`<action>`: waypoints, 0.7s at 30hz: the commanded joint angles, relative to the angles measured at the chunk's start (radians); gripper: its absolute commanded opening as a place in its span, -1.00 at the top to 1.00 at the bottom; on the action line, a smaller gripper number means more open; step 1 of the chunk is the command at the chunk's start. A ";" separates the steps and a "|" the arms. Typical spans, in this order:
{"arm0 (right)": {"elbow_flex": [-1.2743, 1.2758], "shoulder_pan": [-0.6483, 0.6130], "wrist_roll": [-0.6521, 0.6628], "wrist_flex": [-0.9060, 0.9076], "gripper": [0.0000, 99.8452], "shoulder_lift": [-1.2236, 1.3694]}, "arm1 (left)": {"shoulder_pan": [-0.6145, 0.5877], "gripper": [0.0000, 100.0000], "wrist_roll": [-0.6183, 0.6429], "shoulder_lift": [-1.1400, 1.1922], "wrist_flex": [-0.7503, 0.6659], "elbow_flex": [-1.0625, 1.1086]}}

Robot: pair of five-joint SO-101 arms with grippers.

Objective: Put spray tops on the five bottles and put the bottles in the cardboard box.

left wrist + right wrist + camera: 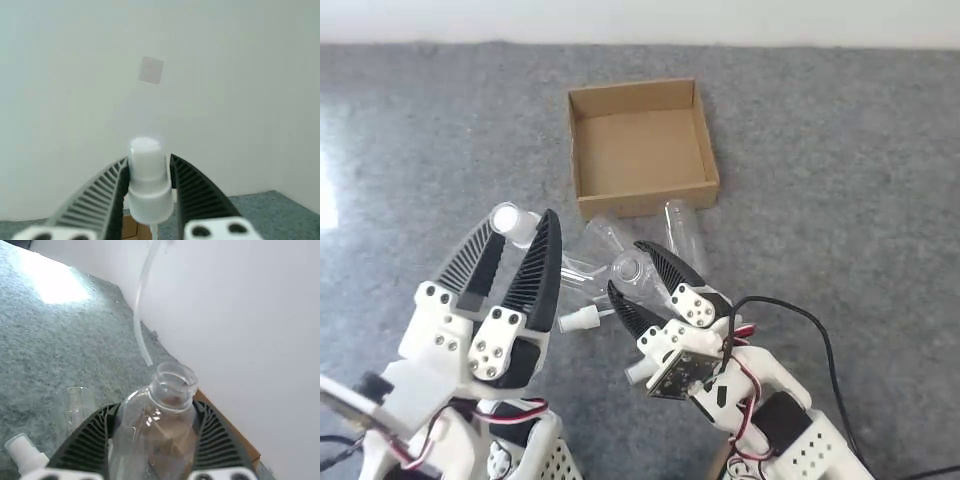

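A grey table [840,150] is backed by a white wall [240,75]; the cardboard box [640,145] is set at its far side, with loose bottles [682,228] laid just before it. A spray top [147,180] is clamped in the left gripper [520,228], and 1 uncapped bottle [160,425] is pinched in the right gripper [630,270].

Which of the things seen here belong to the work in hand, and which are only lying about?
Part of the job:
cardboard box; held spray top, in the left gripper; held bottle, in the right gripper; loose bottles near the box; loose spray top.

Only lying about:
black cable; pale wall patch.
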 commanded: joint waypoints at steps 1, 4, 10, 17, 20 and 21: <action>0.021 -0.010 0.015 -0.002 0.98 -0.005 | 0.006 0.98 0.009 0.000 -0.003 -0.013; 0.021 -0.010 0.015 -0.002 0.98 -0.005 | 0.006 0.98 0.009 -0.002 -0.014 -0.018; 0.021 -0.010 0.017 0.021 0.98 -0.005 | 0.006 0.98 0.011 -0.002 -0.011 -0.051; 0.021 -0.010 0.017 0.024 0.98 -0.005 | 0.006 0.98 0.091 -0.002 -0.015 -0.070; 0.021 -0.010 0.017 0.024 0.98 -0.005 | 0.008 0.98 0.092 -0.002 -0.015 -0.070; 0.021 -0.012 0.017 0.024 0.98 -0.005 | 0.017 0.98 0.094 -0.002 -0.015 -0.070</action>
